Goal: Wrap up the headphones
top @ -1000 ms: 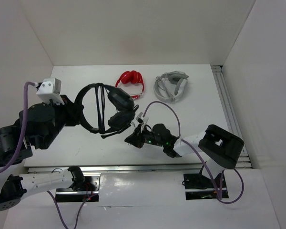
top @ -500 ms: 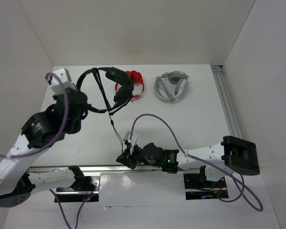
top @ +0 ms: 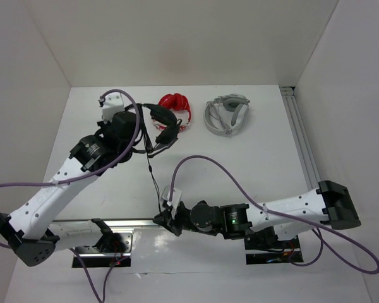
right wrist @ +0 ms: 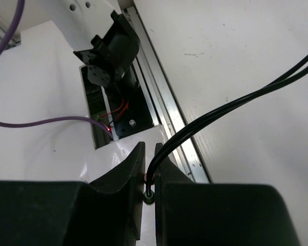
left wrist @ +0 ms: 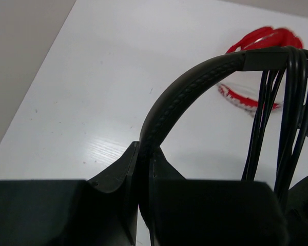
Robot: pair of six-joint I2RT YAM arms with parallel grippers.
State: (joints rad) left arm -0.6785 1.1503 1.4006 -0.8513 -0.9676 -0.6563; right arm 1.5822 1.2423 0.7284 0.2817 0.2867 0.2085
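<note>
The black headphones [top: 163,123] hang at the back of the table, right beside the red pair. My left gripper [top: 117,130] is shut on their padded headband [left wrist: 195,87], and several turns of black cable [left wrist: 287,102] lie over the band. From there the thin cable [top: 153,180] runs straight down to the table's near edge. My right gripper [top: 162,216] is shut on it there, and the right wrist view shows the cable [right wrist: 236,97] pinched between the jaws near its plug end. The earcups are in plain view to the right of the left wrist.
Red headphones [top: 180,104] lie just behind the black pair, also seen in the left wrist view [left wrist: 256,38]. Grey-white headphones [top: 227,113] sit at the back right. A metal rail [top: 301,142] runs along the right edge, another [top: 76,223] along the front. White walls close three sides.
The left arm has swung the headphones to the back, up against the red pair. The right gripper has pulled back to the near edge, drawing the cable out straight.
</note>
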